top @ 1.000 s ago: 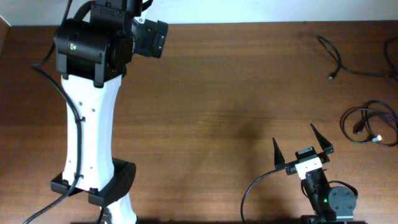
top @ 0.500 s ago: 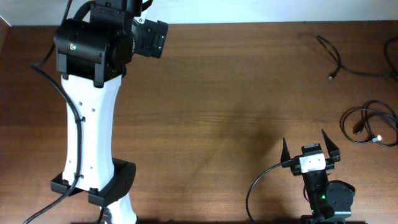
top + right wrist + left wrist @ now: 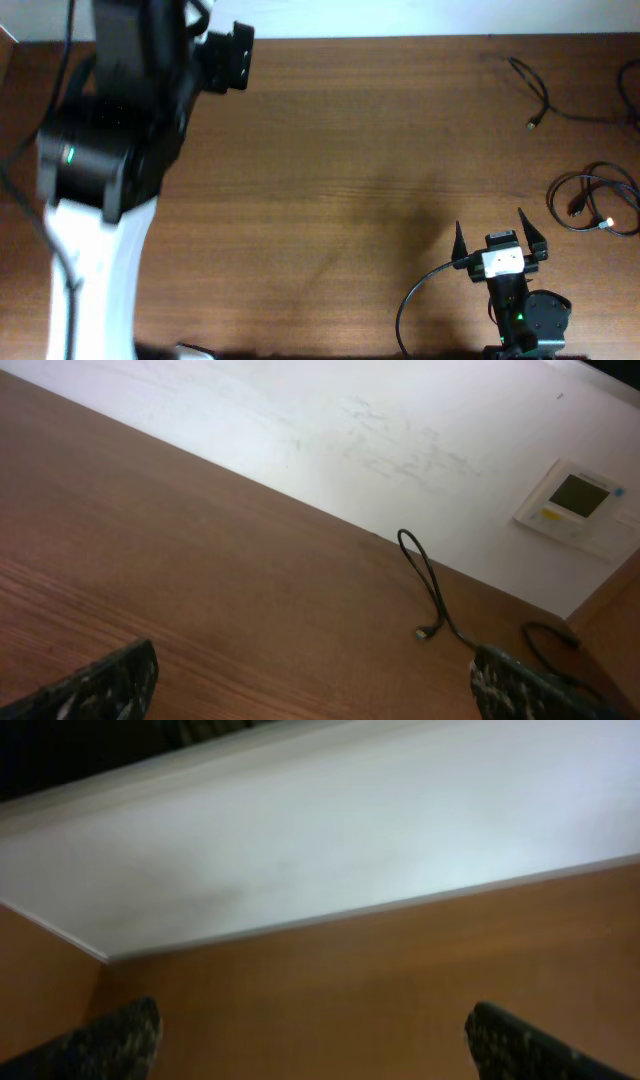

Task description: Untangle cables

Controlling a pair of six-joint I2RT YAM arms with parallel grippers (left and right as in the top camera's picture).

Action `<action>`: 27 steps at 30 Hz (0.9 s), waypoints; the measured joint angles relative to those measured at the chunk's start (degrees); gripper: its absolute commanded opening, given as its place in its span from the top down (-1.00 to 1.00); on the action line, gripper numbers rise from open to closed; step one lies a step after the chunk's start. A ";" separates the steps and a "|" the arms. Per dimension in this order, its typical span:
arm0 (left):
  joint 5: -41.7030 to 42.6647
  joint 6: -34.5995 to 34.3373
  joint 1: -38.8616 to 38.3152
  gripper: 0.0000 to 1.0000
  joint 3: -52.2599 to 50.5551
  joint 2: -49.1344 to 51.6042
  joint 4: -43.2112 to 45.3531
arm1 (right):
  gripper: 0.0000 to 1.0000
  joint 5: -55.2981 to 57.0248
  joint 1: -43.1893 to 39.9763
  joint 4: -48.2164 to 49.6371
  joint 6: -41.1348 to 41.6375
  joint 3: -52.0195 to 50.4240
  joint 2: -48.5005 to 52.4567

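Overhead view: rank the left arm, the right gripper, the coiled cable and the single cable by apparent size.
Largest: the left arm, by far, though it is probably nearer the camera.
Next, unranked: the single cable, the coiled cable and the right gripper cover similar areas.

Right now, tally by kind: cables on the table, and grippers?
lone cable: 1
looped cable bundle: 1 (strands too tangled to count)
grippers: 2, left gripper and right gripper, both open
Total: 4
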 measured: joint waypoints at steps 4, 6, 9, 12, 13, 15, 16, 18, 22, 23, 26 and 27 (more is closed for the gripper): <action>0.39 -0.02 0.00 -0.98 -31.36 -20.72 16.79 | -0.97 0.20 0.00 -0.02 0.00 0.00 -0.02; 0.66 -0.02 0.00 -0.97 -48.37 -29.18 23.63 | -0.97 0.17 -0.02 0.00 -0.02 0.00 -0.09; 1.60 -0.02 0.17 -0.97 -77.18 -46.86 40.44 | -0.97 0.20 -0.11 -0.02 0.02 -0.02 -0.15; 3.61 0.00 1.09 -0.97 -101.18 -63.36 62.34 | -0.97 0.42 -0.17 0.04 0.02 -0.02 -0.15; 4.07 -0.02 1.66 -0.97 -106.36 -67.28 66.16 | -0.97 0.46 -0.20 0.00 0.00 -0.02 -0.09; 6.32 -0.02 3.67 -0.97 -116.15 -74.95 70.42 | -0.97 0.48 -0.22 -0.02 0.02 -0.02 -0.07; 7.65 0.00 4.17 -0.97 -118.11 -77.53 71.52 | -0.97 0.52 -0.22 -0.02 -0.02 -0.02 -0.07; 12.13 -0.02 7.50 -0.97 -125.87 -85.11 71.49 | -0.97 0.57 -0.22 -0.02 0.00 -0.02 0.02; 19.28 -0.02 12.24 -0.97 -128.76 -88.37 69.57 | -0.97 0.57 -0.22 -0.02 0.00 -0.02 -0.07; 19.89 -0.02 12.37 -0.98 -128.34 -89.09 62.38 | -0.97 0.59 -0.22 -0.02 0.02 -0.02 -0.07; 19.91 0.00 12.37 -0.97 -128.67 -89.53 60.26 | -0.97 0.57 -0.22 -0.02 0.02 -0.02 -0.09; 19.91 0.00 12.37 -0.98 -128.65 -89.53 60.24 | -0.97 0.59 -0.22 -0.02 0.00 -0.02 -0.09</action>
